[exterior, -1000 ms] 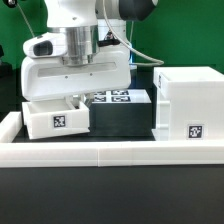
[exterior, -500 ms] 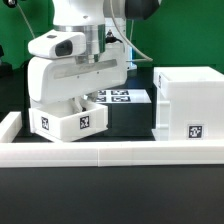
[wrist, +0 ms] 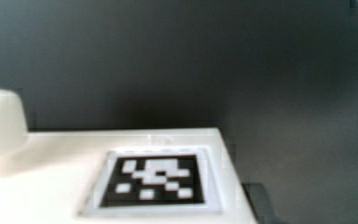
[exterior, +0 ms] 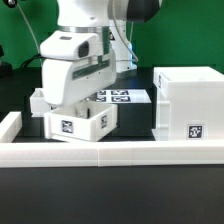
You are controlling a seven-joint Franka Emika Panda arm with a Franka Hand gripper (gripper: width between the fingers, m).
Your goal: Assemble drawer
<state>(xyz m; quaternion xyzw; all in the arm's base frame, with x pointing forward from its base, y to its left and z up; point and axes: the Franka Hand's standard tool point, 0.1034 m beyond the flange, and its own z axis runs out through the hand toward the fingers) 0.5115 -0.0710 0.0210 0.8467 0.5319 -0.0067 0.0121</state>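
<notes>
My gripper (exterior: 84, 100) reaches down onto a small white open-top tray (exterior: 82, 122) of the drawer set and is shut on it. The tray is turned at an angle, so two tagged sides face the camera. It sits just behind the low white wall, at the exterior view's left of centre. The tall white box shell (exterior: 188, 100) stands at the exterior view's right, with a tag on its front. In the wrist view the tray's tagged face (wrist: 155, 178) fills the near part, and one dark finger (wrist: 261, 204) shows beside it. The fingertips themselves are hidden.
The long low white wall (exterior: 110, 152) runs along the table's front. The marker board (exterior: 122, 97) lies flat behind the tray, between it and the box shell. A second white tray (exterior: 40, 101) shows behind the tray, at the exterior view's left. Green backdrop and cables are behind the arm.
The gripper and the tray have turned, so the tray now shows two tagged sides instead of one. The box shell has not moved.
</notes>
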